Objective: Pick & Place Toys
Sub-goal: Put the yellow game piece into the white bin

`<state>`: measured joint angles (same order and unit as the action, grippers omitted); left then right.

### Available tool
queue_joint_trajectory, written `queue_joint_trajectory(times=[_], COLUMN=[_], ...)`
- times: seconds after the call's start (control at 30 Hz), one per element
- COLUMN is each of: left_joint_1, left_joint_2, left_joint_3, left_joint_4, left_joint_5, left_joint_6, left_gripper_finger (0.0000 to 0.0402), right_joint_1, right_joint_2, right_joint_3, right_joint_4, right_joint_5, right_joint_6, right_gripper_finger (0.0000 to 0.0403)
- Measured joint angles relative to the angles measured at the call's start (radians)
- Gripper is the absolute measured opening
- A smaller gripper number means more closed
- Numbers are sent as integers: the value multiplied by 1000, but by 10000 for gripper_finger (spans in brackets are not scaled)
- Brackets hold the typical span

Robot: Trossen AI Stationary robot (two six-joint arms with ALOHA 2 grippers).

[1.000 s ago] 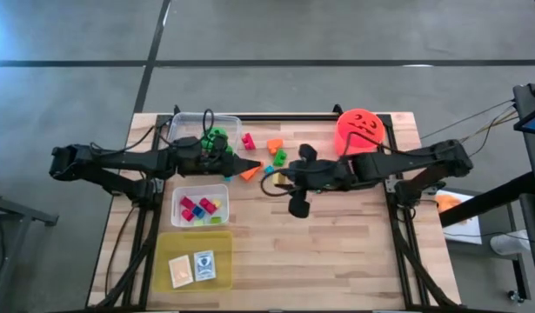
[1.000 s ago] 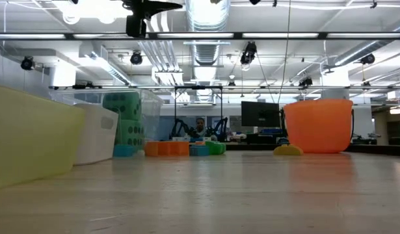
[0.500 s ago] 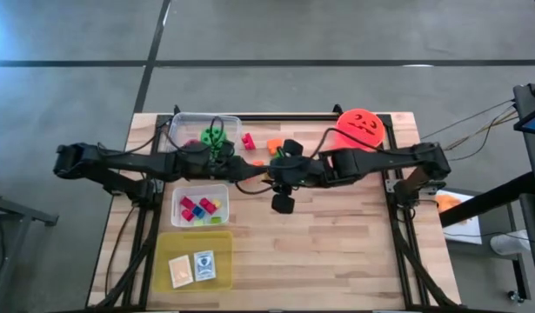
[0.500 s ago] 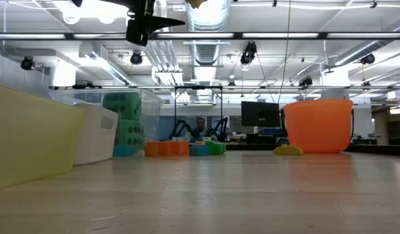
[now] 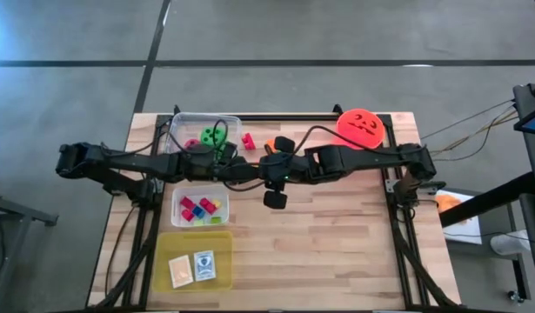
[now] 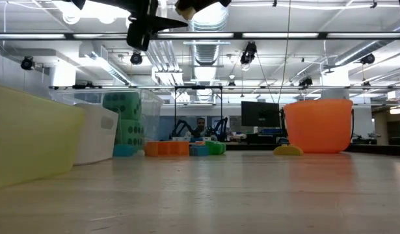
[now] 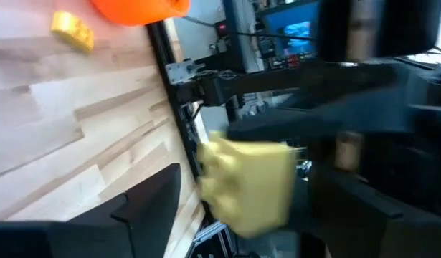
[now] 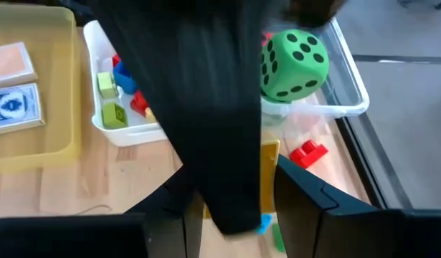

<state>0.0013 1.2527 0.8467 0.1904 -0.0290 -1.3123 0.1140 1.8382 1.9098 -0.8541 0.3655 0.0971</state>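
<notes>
A yellow block (image 7: 249, 188) hangs high above the table's middle, with my right gripper (image 5: 267, 168) shut on it. My left gripper (image 5: 250, 165) meets it from the left and is open. One of its fingers (image 7: 150, 204) stands beside the block, which lies between its jaws. A green die (image 8: 293, 64) sits in the clear tub (image 5: 204, 130) at the far left. A pink block (image 5: 248, 141) and an orange block (image 5: 272, 143) lie on the wood behind the grippers. My right gripper pinches the yellow block (image 8: 269, 169) between its two fingers, slanting down from the table's right. The block is lifted clear of the table. The left arm hides most of the place of contact. My left gripper may or may not touch the block; I cannot tell.
A small tub (image 5: 200, 206) of bright blocks and a yellow tub (image 5: 193, 261) with cards stand near left. The orange bucket (image 5: 360, 128) is at the far right, a yellow piece (image 6: 287, 150) beside it. Bare wood lies near right.
My right gripper has carried the yellow block toward the table's left, up to my left gripper. The block has come into the top of the low view beside the left gripper.
</notes>
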Motion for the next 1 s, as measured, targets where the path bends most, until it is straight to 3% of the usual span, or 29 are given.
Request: queue_joint_trajectory(times=[0.3, 0.63, 0.77, 0.83, 1.0], left_joint_1=[2, 2, 2, 2, 2], left_joint_2=[13, 14, 14, 14, 13], left_joint_3=[0, 0, 0, 0, 0], left_joint_4=[-2, 1, -4, -3, 0], left_joint_5=[-12, -17, -20, -18, -9], left_joint_6=[16, 48, 48, 46, 22], left_gripper_finger=[222, 123, 106, 103, 101], right_joint_1=[0, -1, -1, -1, -1], right_joint_2=[9, 9, 9, 8, 5], right_joint_3=[24, 19, 18, 18, 19], right_joint_4=[-27, -35, -40, -40, -22], right_joint_5=[-10, -10, -9, -7, -7], right_joint_6=[3, 7, 7, 7, 7], right_gripper_finger=[120, 120, 120, 142, 242])
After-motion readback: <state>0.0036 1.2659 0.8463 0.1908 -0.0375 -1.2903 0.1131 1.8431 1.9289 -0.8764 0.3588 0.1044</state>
